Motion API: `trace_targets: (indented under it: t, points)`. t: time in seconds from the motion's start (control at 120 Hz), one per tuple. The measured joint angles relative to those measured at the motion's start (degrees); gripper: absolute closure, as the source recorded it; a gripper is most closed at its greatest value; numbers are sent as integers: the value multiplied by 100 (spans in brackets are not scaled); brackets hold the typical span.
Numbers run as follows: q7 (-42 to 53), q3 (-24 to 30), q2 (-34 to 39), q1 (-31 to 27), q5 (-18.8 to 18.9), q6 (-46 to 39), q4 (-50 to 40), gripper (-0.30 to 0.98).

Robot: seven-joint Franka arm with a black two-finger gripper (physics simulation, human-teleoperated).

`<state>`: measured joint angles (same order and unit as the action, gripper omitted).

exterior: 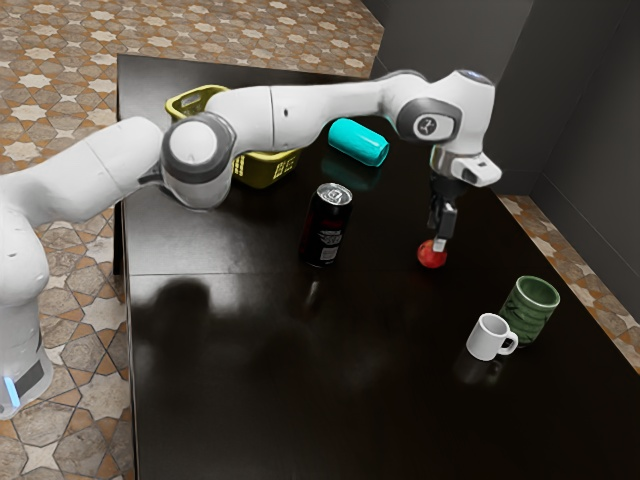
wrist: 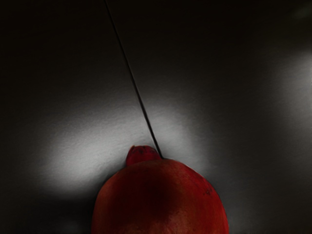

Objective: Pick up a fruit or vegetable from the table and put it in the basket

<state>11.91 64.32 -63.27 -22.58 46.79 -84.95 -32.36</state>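
Observation:
My gripper (exterior: 439,242) points down at a red pomegranate (exterior: 430,257), its tip overlapping the fruit's upper part in the exterior view. The fruit is at table height, toward the exterior view's right of the can. In the wrist view the pomegranate (wrist: 161,200) lies close under my hand, its crown showing. A yellow-green basket (exterior: 266,171) stands at the table's far side, partly hidden behind my arm.
A dark can (exterior: 327,228) stands upright between the arm's base and the fruit. Beyond it lies a turquoise cylinder (exterior: 358,142). A white mug (exterior: 488,337) and a green cup (exterior: 531,308) stand on the black table (exterior: 300,400), nearer the exterior camera.

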Motion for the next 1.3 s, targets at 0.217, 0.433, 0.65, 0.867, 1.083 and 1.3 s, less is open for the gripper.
trace_targets:
  t: [0.217, 0.433, 0.65, 0.867, 1.083, 1.3]
  points:
    - [5, 140, -154, 6, 6, 31, 1, 0]
    - [-16, 175, -305, 22, 5, 33, 0, 0]
    - [-48, 147, -397, 41, 27, -103, 0, 0]
    - [-80, 93, -404, 15, 44, -176, -2, 9]
    - [-135, 67, -360, 7, 137, -189, -14, 33]
    - [-292, -586, 1081, -76, -11, 260, -400, 33]
